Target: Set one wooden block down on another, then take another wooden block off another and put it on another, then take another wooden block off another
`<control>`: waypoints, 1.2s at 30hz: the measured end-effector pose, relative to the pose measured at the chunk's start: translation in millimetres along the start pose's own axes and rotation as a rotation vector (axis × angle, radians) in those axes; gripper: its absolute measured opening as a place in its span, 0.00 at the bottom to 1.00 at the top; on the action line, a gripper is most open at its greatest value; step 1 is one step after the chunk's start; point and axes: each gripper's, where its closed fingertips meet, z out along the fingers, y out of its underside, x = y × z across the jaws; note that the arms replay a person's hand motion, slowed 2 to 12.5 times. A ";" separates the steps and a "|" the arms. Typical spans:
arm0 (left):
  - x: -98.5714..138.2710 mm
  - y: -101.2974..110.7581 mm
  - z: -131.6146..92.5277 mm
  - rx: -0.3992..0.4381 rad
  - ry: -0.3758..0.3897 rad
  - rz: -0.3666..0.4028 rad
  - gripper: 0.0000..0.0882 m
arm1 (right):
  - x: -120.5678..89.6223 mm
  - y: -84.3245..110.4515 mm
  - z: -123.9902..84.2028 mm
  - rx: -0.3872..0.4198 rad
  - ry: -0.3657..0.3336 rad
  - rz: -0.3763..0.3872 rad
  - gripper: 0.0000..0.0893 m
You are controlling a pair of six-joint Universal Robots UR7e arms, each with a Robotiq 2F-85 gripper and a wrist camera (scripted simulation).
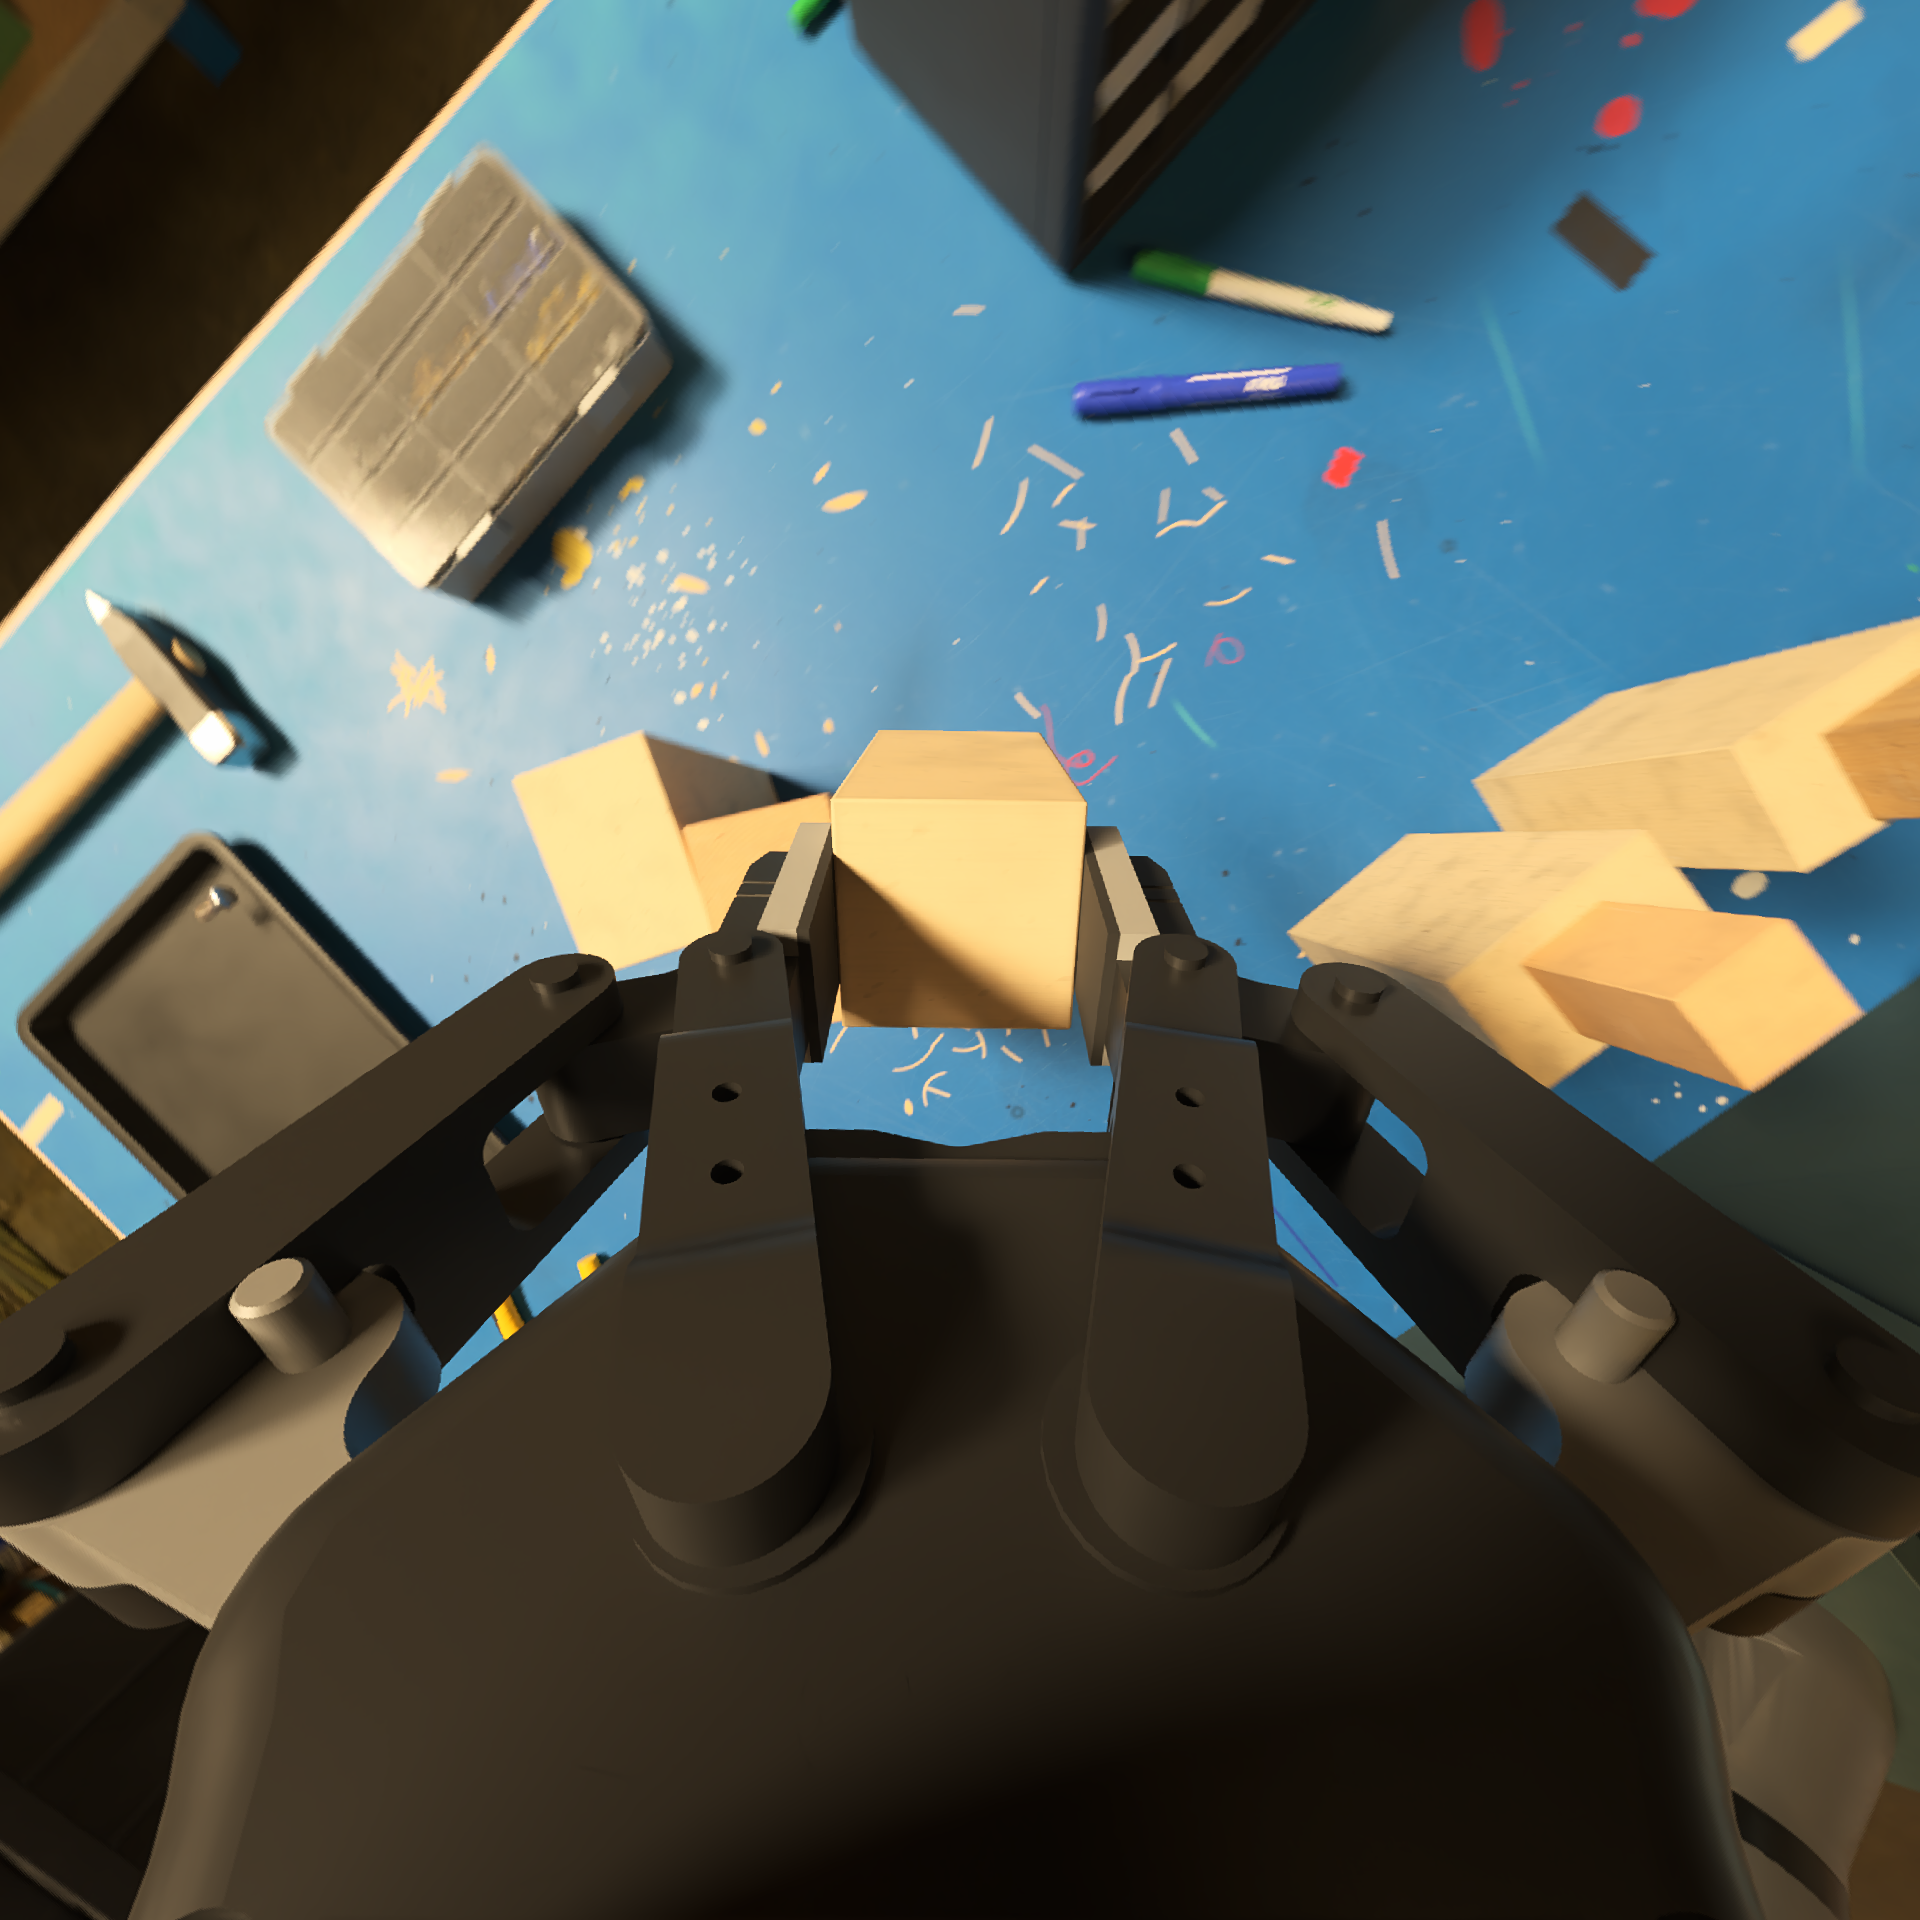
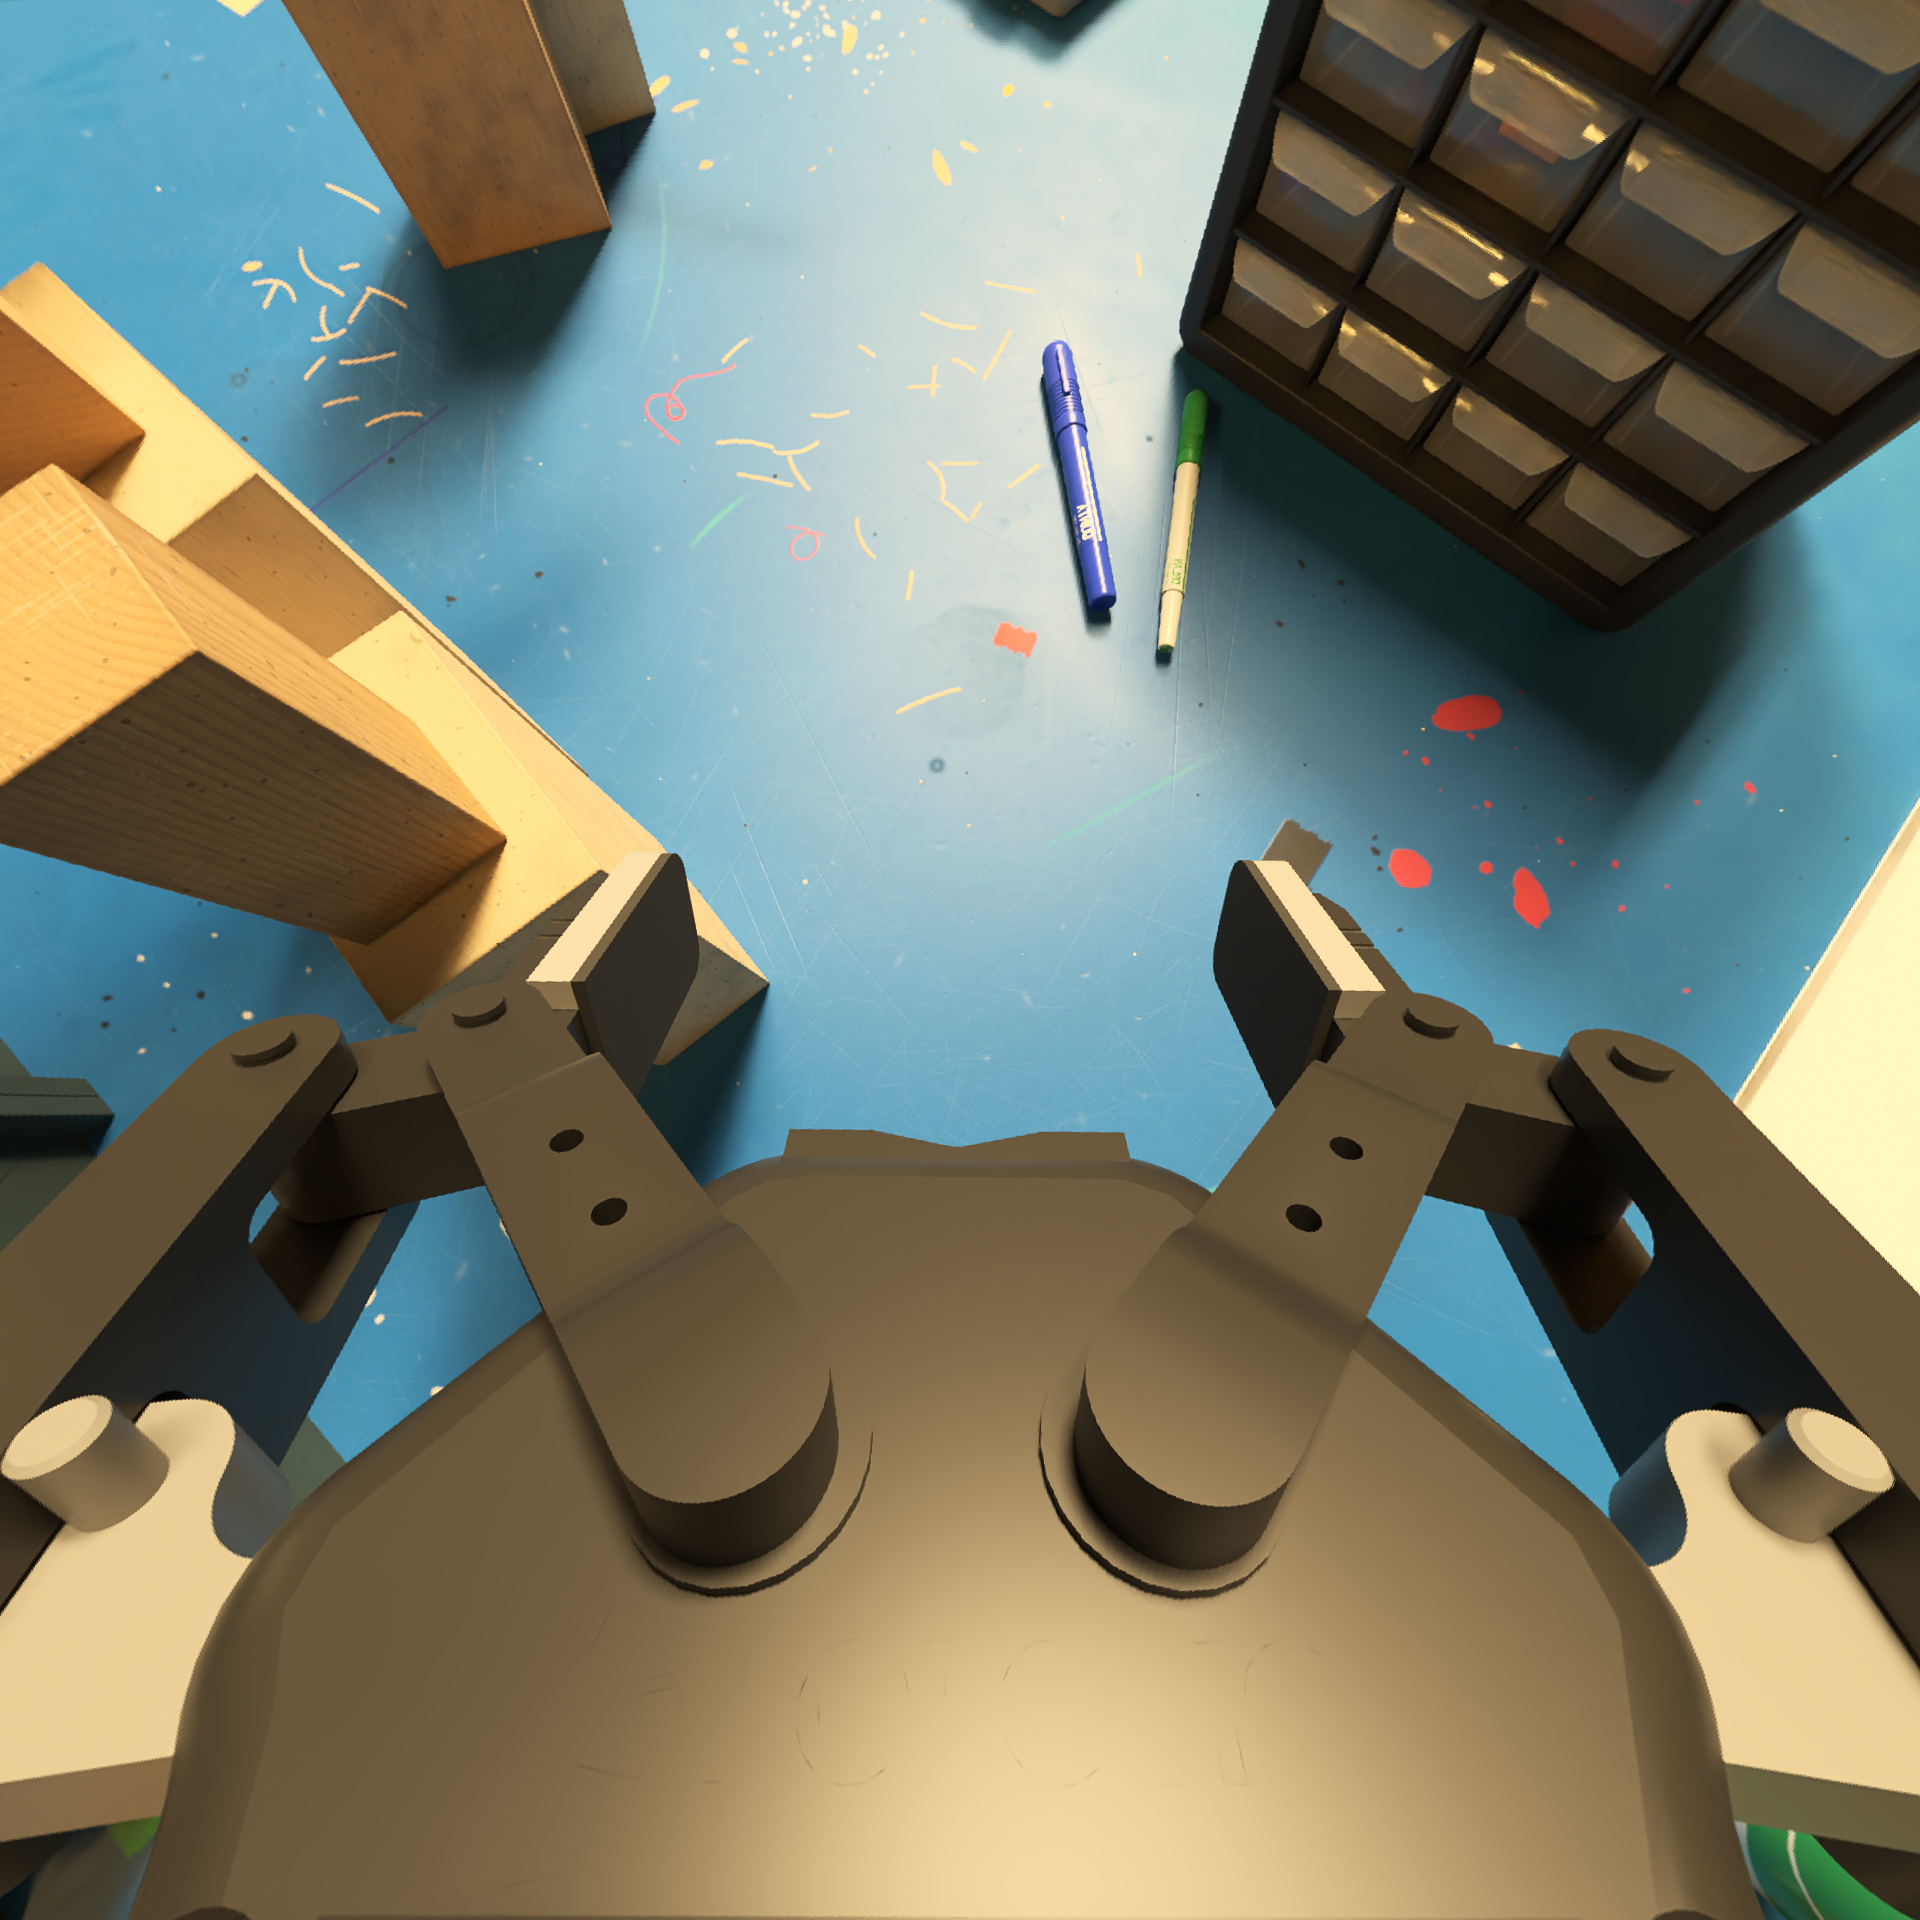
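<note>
My left gripper (image 1: 958, 914) is shut on a pale wooden cube (image 1: 956, 883) and holds it above the blue table. Just left of it a larger wooden block (image 1: 613, 842) stands on the table. At the right, two long pale blocks (image 1: 1455, 935) (image 1: 1662, 769) each carry a smaller orange block (image 1: 1694, 987) (image 1: 1881, 758). My right gripper (image 2: 956, 956) is open and empty above bare table. In the right wrist view a long pale block (image 2: 436, 665) with smaller blocks (image 2: 208, 707) on it lies at the left, passing behind my left finger; another block (image 2: 468, 125) is at the top left.
A blue marker (image 1: 1205, 390) (image 2: 1078, 478) and a green marker (image 1: 1257, 291) (image 2: 1179, 520) lie beside a dark drawer cabinet (image 1: 1039, 114) (image 2: 1558, 291). A grey parts case (image 1: 468, 374), a hammer (image 1: 156, 686) and a black tray (image 1: 208, 1018) sit at the left near the table's edge.
</note>
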 end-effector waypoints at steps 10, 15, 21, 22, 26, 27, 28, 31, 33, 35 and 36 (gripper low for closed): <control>150.5 -61.8 -8.0 0.102 0.209 0.283 0.43 | 13.5 10.7 -15.2 0.024 0.048 0.038 0.96; 235.0 -78.8 12.8 0.096 0.352 0.428 0.43 | 20.9 28.3 -31.6 0.021 0.064 0.064 0.96; 322.7 -87.6 43.2 0.060 0.467 0.597 0.43 | 32.2 56.1 -54.2 -0.002 0.093 0.079 0.96; 335.1 -88.2 48.2 0.052 0.478 0.624 0.43 | 34.3 60.7 -58.1 -0.005 0.099 0.082 0.96; 376.7 -87.4 69.0 0.007 0.499 0.727 0.43 | 42.0 75.8 -72.2 -0.006 0.116 0.098 0.96; 385.7 -88.0 73.8 0.003 0.501 0.749 0.43 | 43.9 79.2 -75.5 -0.005 0.121 0.102 0.96; 394.7 -88.0 78.4 -0.001 0.507 0.768 0.43 | 45.8 82.4 -78.6 -0.005 0.125 0.105 0.96; 418.1 -84.3 91.7 -0.028 0.529 0.815 0.43 | 50.3 90.8 -86.5 -0.004 0.133 0.115 0.96; 429.9 -82.1 100.2 -0.043 0.534 0.841 0.43 | 53.0 95.3 -90.8 -0.004 0.138 0.123 0.96; 439.2 -80.8 107.9 -0.051 0.529 0.863 0.43 | 55.1 98.6 -94.0 -0.004 0.141 0.129 0.96; 442.7 -80.1 111.4 -0.056 0.525 0.873 0.43 | 55.7 99.8 -95.2 -0.004 0.141 0.130 0.96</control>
